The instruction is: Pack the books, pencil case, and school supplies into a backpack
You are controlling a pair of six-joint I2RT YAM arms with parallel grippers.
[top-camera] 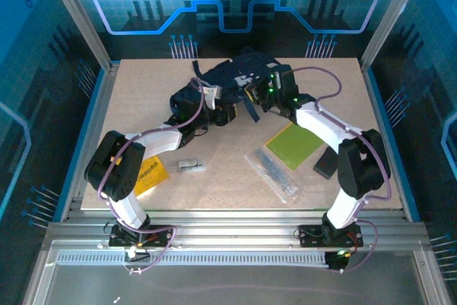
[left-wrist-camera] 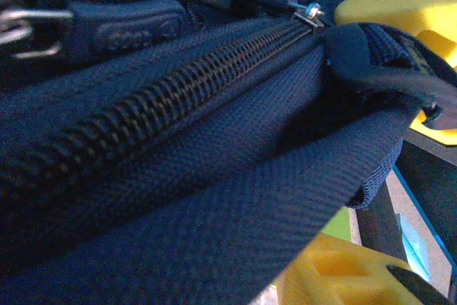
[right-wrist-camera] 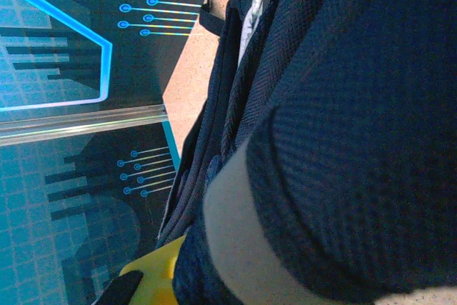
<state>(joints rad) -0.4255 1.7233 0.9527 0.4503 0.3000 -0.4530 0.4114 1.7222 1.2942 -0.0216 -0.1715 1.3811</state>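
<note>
The backpack (top-camera: 232, 80) lies at the far middle of the table (top-camera: 335, 83); the left gripper (top-camera: 216, 110) has navy fabric between its yellow fingers (left-wrist-camera: 400, 5), though whether it is clamped I cannot tell, and the right gripper (top-camera: 258, 95) has its fingers apart at the bag's right side. Nearer lie the yellow-green book (top-camera: 294, 144) at right, the yellow book (top-camera: 151, 176) at left, the pencil case (top-camera: 271, 174), then the small pale supply (top-camera: 190, 166)

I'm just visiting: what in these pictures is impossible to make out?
- Top view: the left arm covers part of the yellow book, so its cover is half hidden.
- Top view: pens inside the pencil case are too small to count.
- Left wrist view: backpack fabric lies between the left gripper's fingers; whether it is gripped is unclear.
- Right wrist view: blurred, close backpack fabric hides what the right gripper touches.
</note>
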